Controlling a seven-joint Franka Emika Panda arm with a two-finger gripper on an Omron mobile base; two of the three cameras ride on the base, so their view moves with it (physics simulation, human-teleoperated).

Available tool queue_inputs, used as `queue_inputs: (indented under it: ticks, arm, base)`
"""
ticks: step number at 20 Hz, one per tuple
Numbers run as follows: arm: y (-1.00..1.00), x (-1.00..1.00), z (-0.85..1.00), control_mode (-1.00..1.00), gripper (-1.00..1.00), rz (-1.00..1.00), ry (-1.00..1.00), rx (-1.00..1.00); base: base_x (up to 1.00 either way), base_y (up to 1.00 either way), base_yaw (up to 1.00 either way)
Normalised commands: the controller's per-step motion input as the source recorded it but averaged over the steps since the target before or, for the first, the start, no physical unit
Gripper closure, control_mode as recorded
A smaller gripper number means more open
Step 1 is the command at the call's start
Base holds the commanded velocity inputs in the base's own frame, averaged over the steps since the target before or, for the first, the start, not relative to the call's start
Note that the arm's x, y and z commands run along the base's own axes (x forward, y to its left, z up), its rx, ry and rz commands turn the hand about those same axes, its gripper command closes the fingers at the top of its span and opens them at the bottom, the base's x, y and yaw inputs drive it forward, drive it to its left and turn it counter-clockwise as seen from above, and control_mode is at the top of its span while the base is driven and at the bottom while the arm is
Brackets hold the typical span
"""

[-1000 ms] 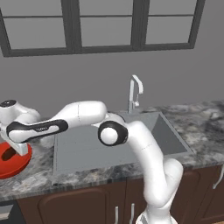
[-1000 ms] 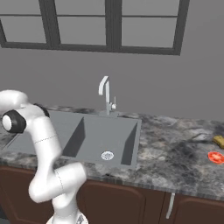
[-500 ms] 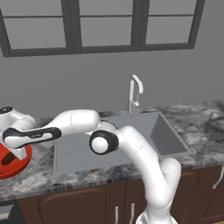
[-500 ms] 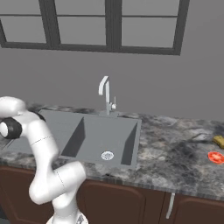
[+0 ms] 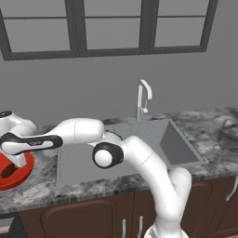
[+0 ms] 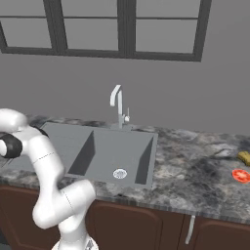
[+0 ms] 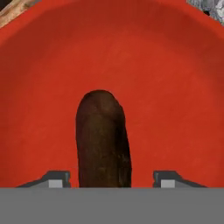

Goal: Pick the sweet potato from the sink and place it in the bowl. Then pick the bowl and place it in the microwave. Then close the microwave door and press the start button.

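While the arm has stretched further out to the left over the last second, its elbow has dropped lower across the front of the sink (image 5: 125, 148) and the wrist now hangs right over the bowl (image 5: 14, 174), where before it sat a touch higher and nearer the basin; the base cameras have not shifted, window and faucet (image 5: 143, 97) sit just as they did; down in the hand view the sweet potato (image 7: 104, 140) lies dark and lengthwise on the red floor of the bowl (image 7: 175, 87), one rounded end pointing up the picture, the other running under the bottom edge; the gripper (image 7: 105, 179) stands astride it, fingers (image 7: 54, 179) set wide with clear red showing between each tip and the tuber, so nothing is clamped; the bowl sits at the far left end of the worktop (image 5: 42, 186), close to its front edge, just beside the sink's left rim, and its own rim curves well clear of the potato on every side seen from the hand; from the right base view the basin (image 6: 112, 154) lies open with the round drain (image 6: 119, 173) at its floor, and the worktop (image 6: 195, 166) runs on rightward to a small red piece (image 6: 240, 176) and a yellowish one (image 6: 244, 157) near the far right edge, well apart from the arm.
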Motion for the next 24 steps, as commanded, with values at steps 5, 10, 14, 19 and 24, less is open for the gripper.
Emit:
queue_inputs:
  ticks: [5, 10, 14, 19, 24]
  arm:
    - [-0.13, -0.44, 0.4, -1.0, -1.0, -0.11, 0.0, 0.0]
    - [-0.72, -0.61, 0.16, -1.0, -1.0, -0.47, 0.17, 0.03]
    - [-0.98, -0.53, -0.07, -1.0, -1.0, -0.5, 0.17, 0.08]
    - [-0.78, -0.52, -0.45, -1.0, -1.0, -0.56, 0.09, 0.01]
    - [-0.68, -0.59, -0.22, -1.0, -1.0, -0.57, 0.03, 0.01]
  base:
    - [0.0, 0.0, 0.0]
    - [0.0, 0.0, 0.0]
    - [0.0, 0.0, 0.0]
    - [0.0, 0.0, 0.0]
    - [0.0, 0.0, 0.0]
